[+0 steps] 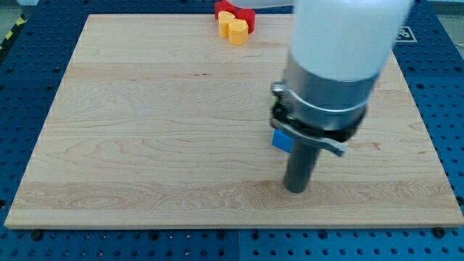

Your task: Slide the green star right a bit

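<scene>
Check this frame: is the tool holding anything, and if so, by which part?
Nothing is held. My tip rests free on the board, just below a blue block partly hidden behind the arm; contact cannot be told.

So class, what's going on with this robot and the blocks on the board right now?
A robot arm with a dark rod stands over the wooden board. My tip rests near the view's bottom right, just below a blue block that the arm mostly hides. A yellow block and a red block sit together at the view's top edge. Only a sliver of the green star is visible.
</scene>
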